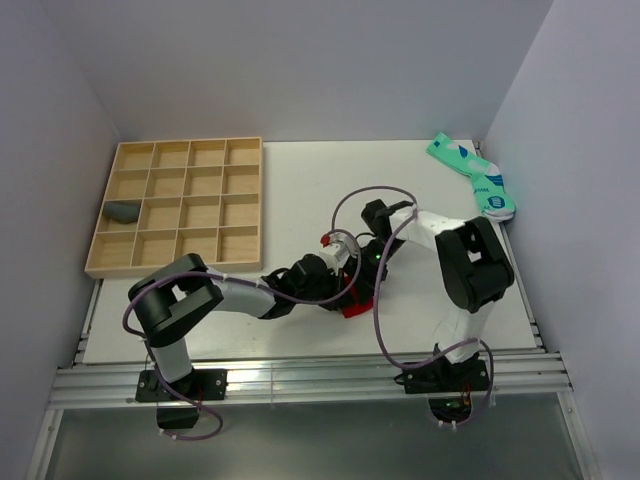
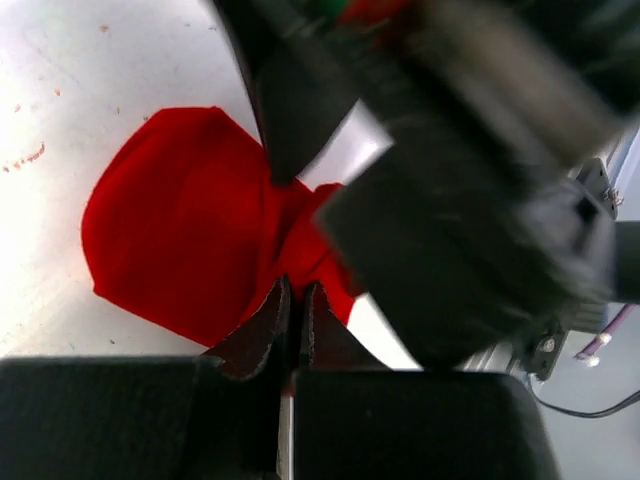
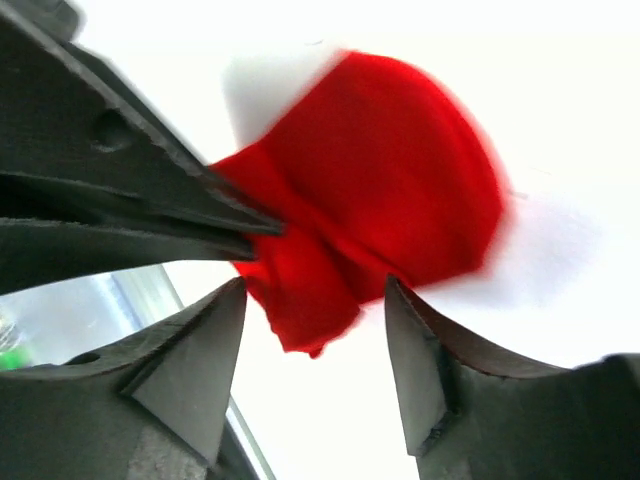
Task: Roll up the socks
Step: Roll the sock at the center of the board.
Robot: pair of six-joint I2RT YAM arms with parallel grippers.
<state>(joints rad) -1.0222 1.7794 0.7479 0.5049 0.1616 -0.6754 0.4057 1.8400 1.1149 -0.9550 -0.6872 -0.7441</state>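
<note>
The red sock (image 1: 356,306) lies bunched on the white table near the front edge, under both grippers. My left gripper (image 2: 296,292) is shut on a fold of the red sock (image 2: 175,235). In the top view it (image 1: 336,284) reaches in from the left. My right gripper (image 3: 312,290) is open, its fingers straddling the lower end of the red sock (image 3: 390,190) without gripping it. In the top view it (image 1: 362,272) is right beside the left gripper. The dark grey sock (image 1: 122,211) lies rolled in a left cell of the wooden tray (image 1: 180,205).
The wooden tray with several compartments fills the back left. Two mint-green patterned socks (image 1: 476,176) lie at the back right by the wall. Purple cables (image 1: 378,320) loop over the arms. The table's front rail (image 1: 300,380) is just in front of the red sock.
</note>
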